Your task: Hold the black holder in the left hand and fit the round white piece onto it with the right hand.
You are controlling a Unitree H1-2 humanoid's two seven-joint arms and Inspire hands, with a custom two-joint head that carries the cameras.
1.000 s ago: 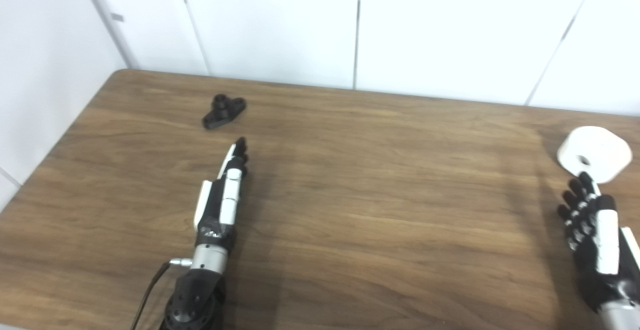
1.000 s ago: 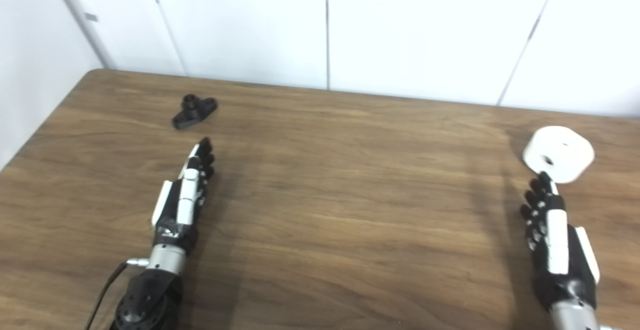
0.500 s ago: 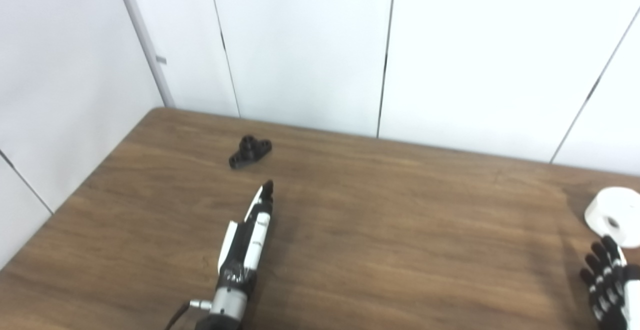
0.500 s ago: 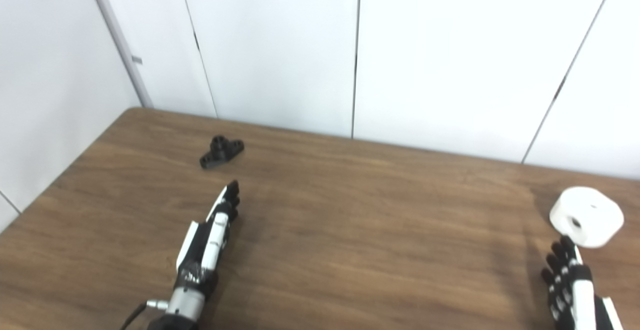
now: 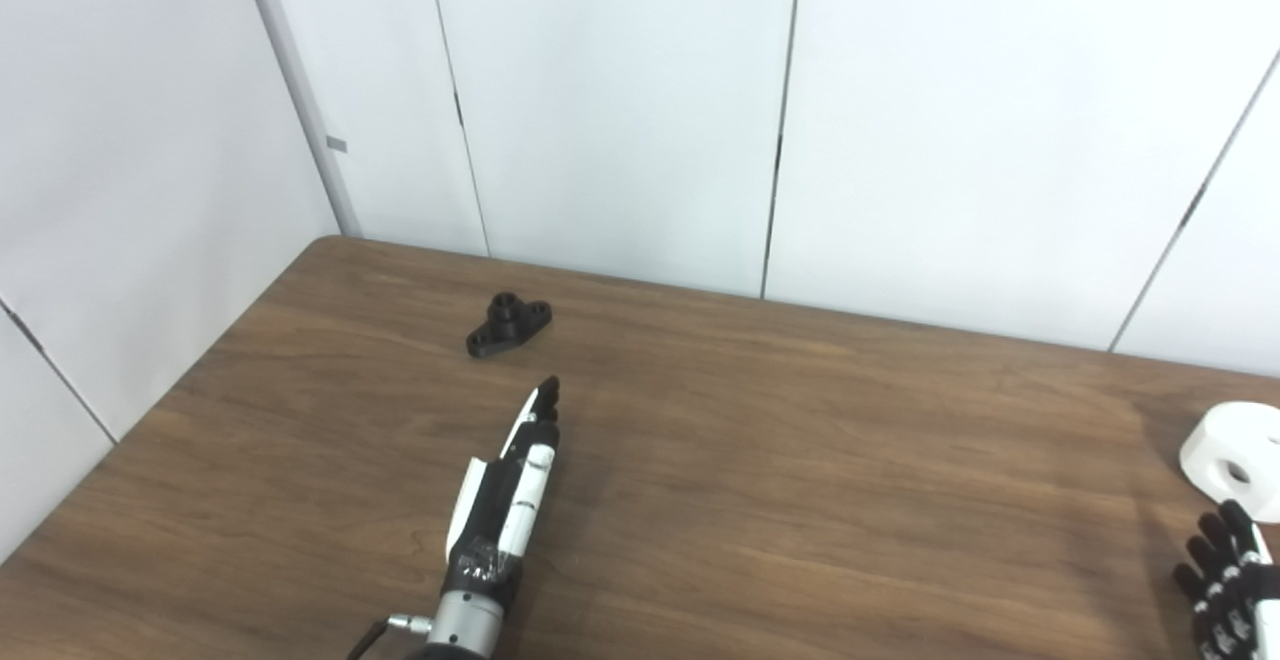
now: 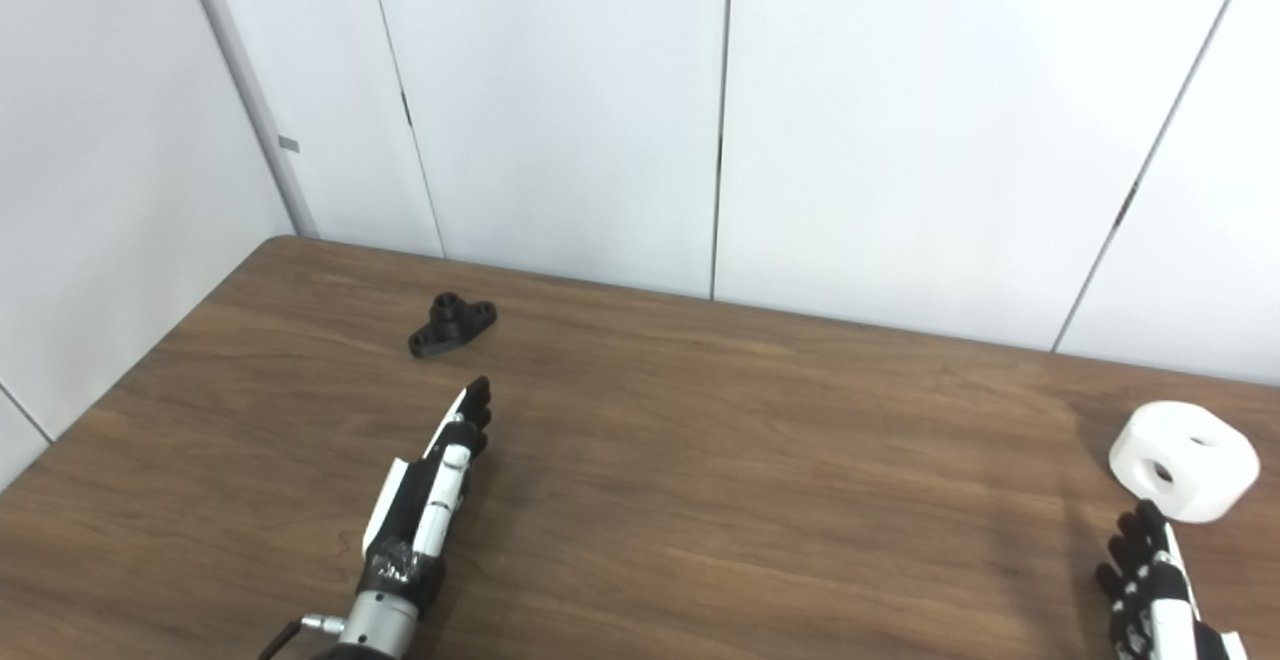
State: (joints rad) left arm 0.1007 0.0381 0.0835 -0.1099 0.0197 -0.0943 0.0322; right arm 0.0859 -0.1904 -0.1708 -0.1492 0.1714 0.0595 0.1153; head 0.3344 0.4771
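The black holder (image 5: 508,324) lies on the brown wooden table (image 5: 800,460) at the far left, a flat base with a short round boss. My left hand (image 5: 512,478) rests edge-on below it, fingers straight and pointing at it, a short gap away, holding nothing. The round white piece (image 6: 1183,459), with holes in its side, sits at the table's right. My right hand (image 6: 1150,600) is just below it at the picture's bottom right corner, fingers spread and empty, only partly in view.
White wall panels (image 5: 620,110) stand right behind the table's far edge and along its left side. Bare wood lies between the two hands.
The camera has tilted up, so the whole scene sits lower and more wall shows. Both hands stay open in about the same places relative to their objects.
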